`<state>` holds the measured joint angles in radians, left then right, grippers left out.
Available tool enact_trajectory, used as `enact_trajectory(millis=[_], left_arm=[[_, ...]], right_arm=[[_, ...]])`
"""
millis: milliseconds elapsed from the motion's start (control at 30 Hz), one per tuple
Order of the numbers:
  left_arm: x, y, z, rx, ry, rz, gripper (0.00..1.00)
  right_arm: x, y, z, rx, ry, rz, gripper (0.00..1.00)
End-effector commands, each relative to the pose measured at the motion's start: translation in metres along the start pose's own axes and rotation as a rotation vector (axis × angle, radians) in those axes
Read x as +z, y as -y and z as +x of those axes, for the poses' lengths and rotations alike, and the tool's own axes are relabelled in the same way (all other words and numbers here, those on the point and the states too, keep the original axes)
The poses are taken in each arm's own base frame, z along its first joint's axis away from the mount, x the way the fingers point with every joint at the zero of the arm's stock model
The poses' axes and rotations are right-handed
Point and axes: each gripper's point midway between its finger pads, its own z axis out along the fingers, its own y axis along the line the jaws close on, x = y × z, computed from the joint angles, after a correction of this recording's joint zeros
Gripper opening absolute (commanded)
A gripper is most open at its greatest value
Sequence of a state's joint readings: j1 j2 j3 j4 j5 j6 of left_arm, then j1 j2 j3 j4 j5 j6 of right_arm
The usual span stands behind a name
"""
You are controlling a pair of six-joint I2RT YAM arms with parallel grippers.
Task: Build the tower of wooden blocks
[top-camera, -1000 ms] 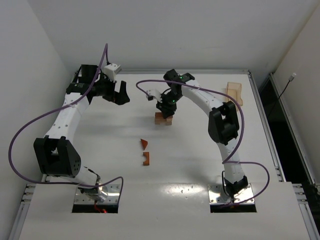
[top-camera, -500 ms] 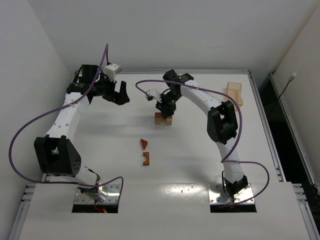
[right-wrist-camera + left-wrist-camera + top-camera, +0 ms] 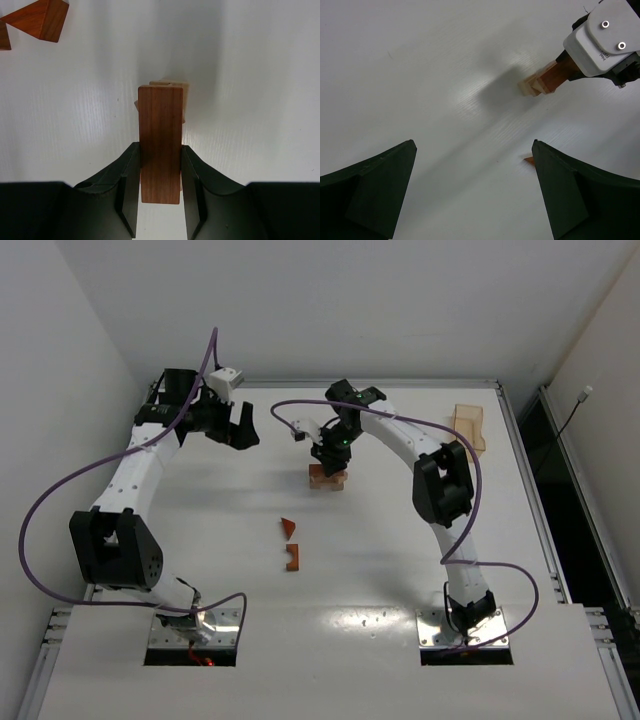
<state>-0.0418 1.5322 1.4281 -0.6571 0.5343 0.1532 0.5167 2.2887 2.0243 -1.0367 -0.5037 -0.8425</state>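
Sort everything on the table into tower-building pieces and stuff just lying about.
For the job: tan tower base; reddish-brown bar, clamped in the right gripper over it; loose triangle block; loose notched block.
Lying about: light wooden tray at the far right.

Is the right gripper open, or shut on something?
The right gripper is shut on the reddish-brown bar: its fingers press both long sides.

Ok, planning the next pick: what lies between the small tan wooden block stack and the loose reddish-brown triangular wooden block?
Nothing. In the top view, only bare white table separates the small tan wooden block stack from the reddish-brown triangular wooden block.
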Motion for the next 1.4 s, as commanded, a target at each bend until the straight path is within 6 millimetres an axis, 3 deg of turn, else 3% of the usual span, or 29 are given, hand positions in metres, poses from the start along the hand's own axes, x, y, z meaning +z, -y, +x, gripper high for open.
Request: enact_trajectory(millis=[0, 233, 700, 867, 967, 1100, 1133, 1200, 1233, 1300, 1333, 1367], left_arm=[[-0.004, 0.005, -0.019, 0.038, 0.042, 0.005, 1.00], [-0.004, 0.005, -0.019, 0.038, 0.042, 0.005, 1.00], [-0.006, 0.005, -0.020, 0.047, 0.042, 0.005, 1.00], [-0.006, 0.005, -0.020, 0.047, 0.042, 0.005, 1.00], [-0.006, 0.005, -0.020, 0.047, 0.042, 0.005, 1.00], [-0.005, 0.005, -0.017, 0.052, 0.034, 0.006, 1.00], [-0.005, 0.005, -0.017, 0.052, 0.034, 0.006, 1.00], [-0.005, 0.005, -0.017, 0.052, 0.034, 0.006, 1.00], [-0.005, 0.005, -0.017, 0.052, 0.034, 0.006, 1.00], [-0.003, 0.008, -0.017, 0.057, 0.033, 0.014, 1.00], [-0.003, 0.008, -0.017, 0.057, 0.033, 0.014, 1.00], [-0.003, 0.008, -0.017, 0.057, 0.033, 0.014, 1.00]], right_arm=[[-0.003, 0.009, -0.012, -0.045, 0.041, 0.015, 0.17], [-0.005, 0.007, -0.012, -0.045, 0.041, 0.015, 0.34], [-0.020, 0.008, -0.025, -0.064, 0.073, 0.048, 0.53], [-0.042, 0.006, -0.043, -0.060, 0.135, 0.080, 0.64], [-0.065, 0.006, -0.043, -0.025, 0.175, 0.102, 0.65], [-0.097, 0.009, -0.035, 0.055, 0.250, 0.154, 0.65], [-0.100, 0.011, -0.020, 0.101, 0.249, 0.166, 0.65], [-0.116, 0.020, -0.014, 0.120, 0.264, 0.244, 0.56], [-0.113, 0.021, 0.007, 0.177, 0.237, 0.256, 0.42], [-0.110, 0.024, 0.023, 0.226, 0.228, 0.266, 0.22], [-0.104, 0.020, 0.034, 0.264, 0.216, 0.250, 0.02], [-0.105, 0.024, 0.040, 0.289, 0.224, 0.265, 0.00]])
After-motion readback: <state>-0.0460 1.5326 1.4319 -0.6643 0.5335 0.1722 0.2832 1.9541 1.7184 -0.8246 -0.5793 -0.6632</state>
